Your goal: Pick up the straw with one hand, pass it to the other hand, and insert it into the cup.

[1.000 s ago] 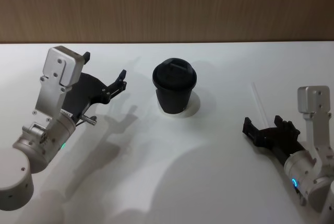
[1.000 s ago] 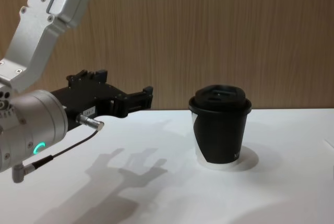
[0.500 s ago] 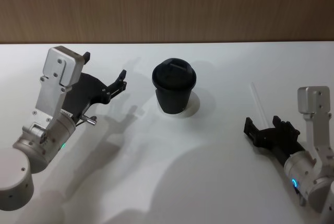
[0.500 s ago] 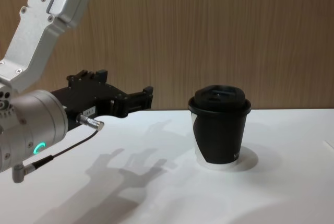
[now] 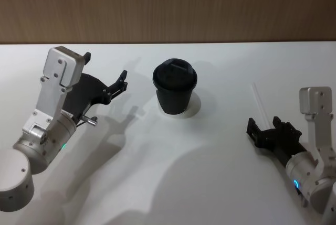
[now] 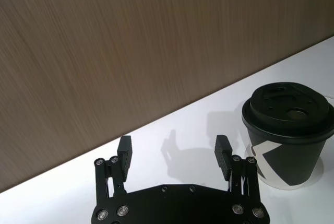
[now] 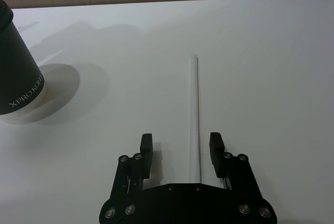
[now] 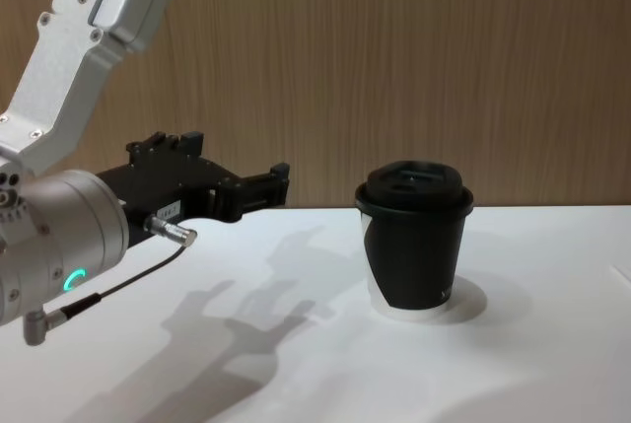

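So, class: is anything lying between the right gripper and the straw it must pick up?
Nothing visible. The straw lies bare on the table, running between the open fingers of the right gripper; the cup stands well off to one side.

The left arm (image 5: 47, 115) ends in a silver cylindrical wrist (image 8: 59, 236) bearing a green glowing ring (image 8: 71, 279). A pale grey angular bracket (image 8: 84, 34), dotted with small dark screws, is joined to it. A thin dark cable (image 8: 118, 288) ends in a metal plug (image 8: 170, 229). The left jaws are matt black and flat-fingered, on a black plate (image 6: 177, 203) studded with silver screw heads. The right arm (image 5: 315, 151) has a similar silver wrist (image 5: 307, 171) with a blue glowing ring (image 5: 295, 184) and a grey bracket (image 5: 315, 108). Its black right jaws sit on a screw-studded plate (image 7: 188, 200).
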